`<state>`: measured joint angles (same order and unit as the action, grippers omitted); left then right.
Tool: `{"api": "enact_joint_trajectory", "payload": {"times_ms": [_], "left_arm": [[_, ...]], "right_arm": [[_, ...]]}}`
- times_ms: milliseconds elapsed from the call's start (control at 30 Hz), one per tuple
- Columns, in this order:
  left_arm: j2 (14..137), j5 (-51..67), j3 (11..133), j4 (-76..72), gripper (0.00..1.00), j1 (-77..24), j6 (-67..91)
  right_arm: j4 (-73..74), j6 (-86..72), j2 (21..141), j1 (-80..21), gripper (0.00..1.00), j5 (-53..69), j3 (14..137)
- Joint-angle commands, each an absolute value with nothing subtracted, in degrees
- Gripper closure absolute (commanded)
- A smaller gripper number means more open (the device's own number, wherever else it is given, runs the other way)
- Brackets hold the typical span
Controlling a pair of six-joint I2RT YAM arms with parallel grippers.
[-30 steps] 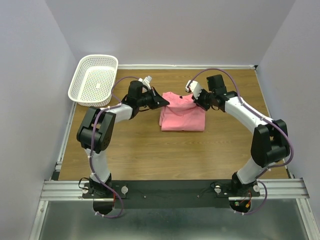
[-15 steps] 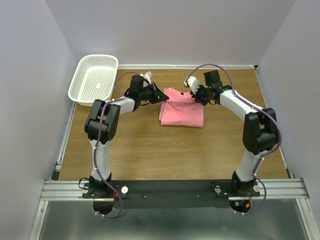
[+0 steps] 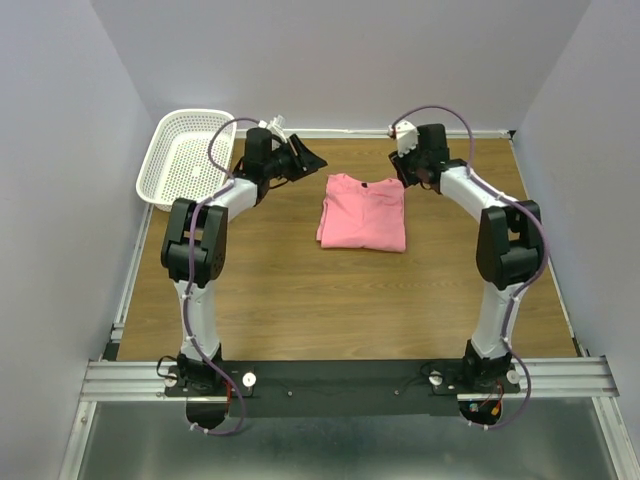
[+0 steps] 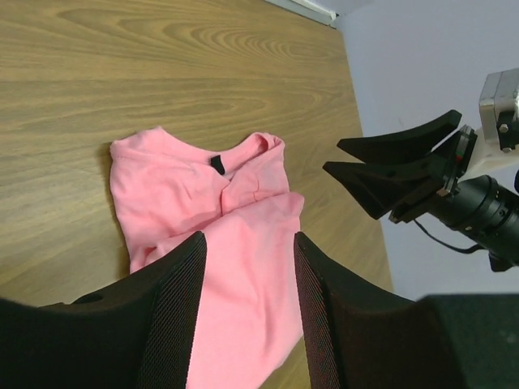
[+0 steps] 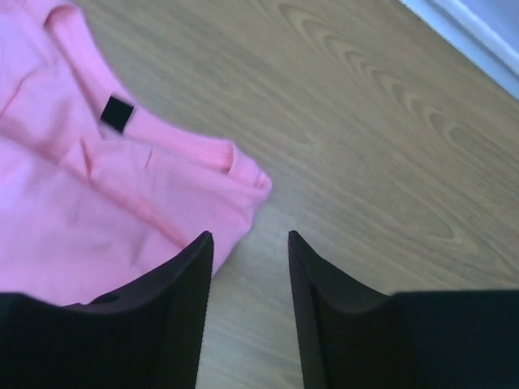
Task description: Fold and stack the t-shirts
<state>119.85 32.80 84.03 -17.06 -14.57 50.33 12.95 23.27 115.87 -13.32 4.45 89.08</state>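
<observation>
The pink t-shirt [image 3: 365, 212] lies folded into a rough rectangle in the middle of the wooden table, its neck and black label toward the far wall. My left gripper [image 3: 308, 158] hovers open just off its far left corner. In the left wrist view the t-shirt [image 4: 235, 243] shows through the gap of that gripper [image 4: 249, 237], with nothing held. Off the far right corner my right gripper [image 3: 408, 176] is open too. In the right wrist view its jaws [image 5: 250, 236] stand apart over bare wood, the t-shirt's collar edge [image 5: 122, 194] just to their left.
A white mesh basket [image 3: 160, 140] sits at the far left corner, partly behind the left arm. Walls close the table [image 3: 300, 300] in on three sides. The right gripper's open fingers [image 4: 389, 166] show across the shirt in the left wrist view.
Both grippers went from shut on the shirt's far edge to open and let it go. Both pulled back toward the far wall, and the shirt now lies flat by itself.
</observation>
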Motion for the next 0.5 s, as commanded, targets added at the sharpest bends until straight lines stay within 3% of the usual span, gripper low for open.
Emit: {"api": "enact_joint_trajectory", "payload": {"times_ms": [0, 33, 100, 267, 467], "left_arm": [[111.63, 30.15, 80.7, -14.59, 0.46, -14.85, 42.8], [110.66, 30.06, 77.81, -13.89, 0.47, -15.03, 40.19], [108.56, 29.01, 75.42, -12.49, 0.48, -15.73, 37.28], [108.19, 27.51, 74.0, -8.1, 0.47, -17.4, 27.35], [116.09, 20.31, 86.03, 5.62, 0.41, -19.68, 14.7]], "right_arm": [[12.48, 22.66, 108.56, -10.99, 0.49, 16.4, 82.55], [15.53, 26.77, 107.67, -10.81, 0.42, 25.75, 79.92], [18.8, 30.31, 106.61, -10.72, 0.34, 32.14, 79.02], [22.58, 31.55, 109.6, -10.81, 0.32, 35.68, 81.2], [26.27, 33.66, 113.9, -9.76, 0.32, 35.33, 86.39]]}}
